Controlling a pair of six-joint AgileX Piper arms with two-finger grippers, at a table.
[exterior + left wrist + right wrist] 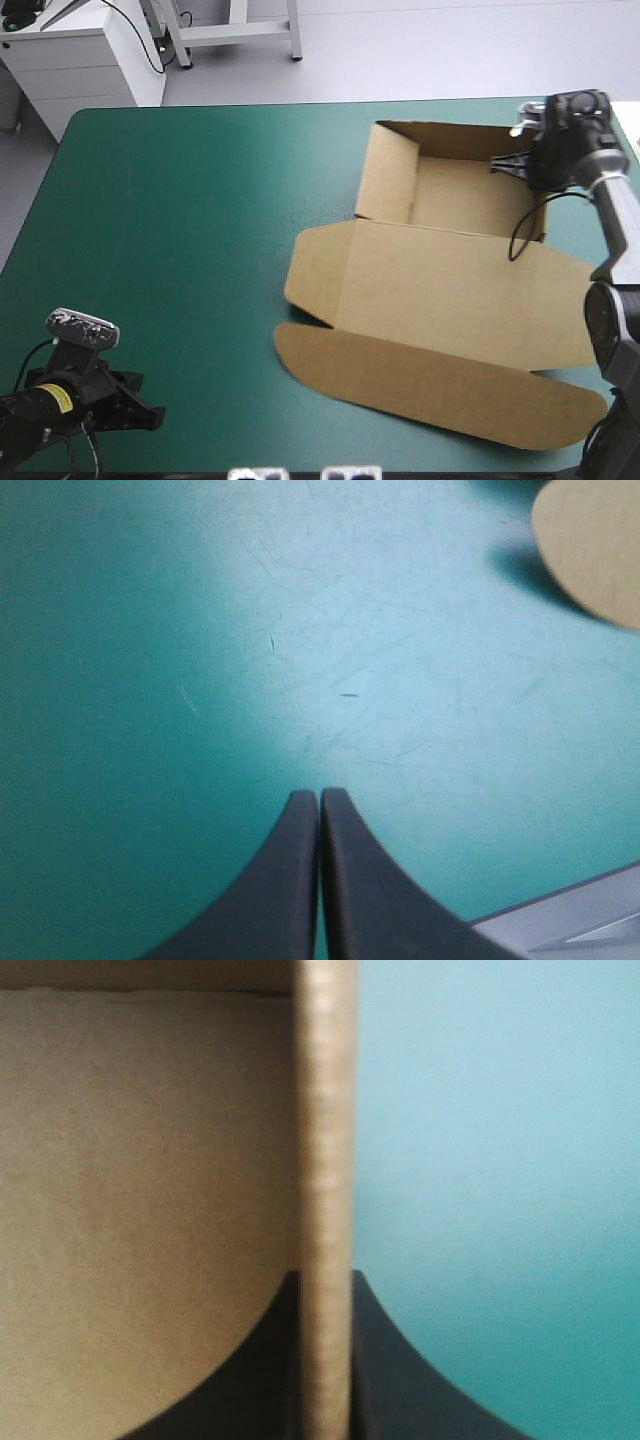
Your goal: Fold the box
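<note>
- Right claw (pixel 507 163), upper right of the frame, pinches the brown box's (pixel 440 290) raised wall.
- Left claw (pixel 148 413), lower left, closed and empty over the teal-green counter (pixel 180 250).

Brown box (pixel 440 300), black fingers (pixel 290 890) — all on a teal-green cover (pixel 180 250).

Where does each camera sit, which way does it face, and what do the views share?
High view: above and behind the robot, looking forward and down at the table and box; both arms show, left hand at the near-left corner, right hand at the box's right side.
Left wrist view: above that wrist, looking along shut fingers at bare cover; a rounded box flap ahead.
Right wrist view: along its fingers, shut on the box wall.
Shared: all three show the box.
</note>
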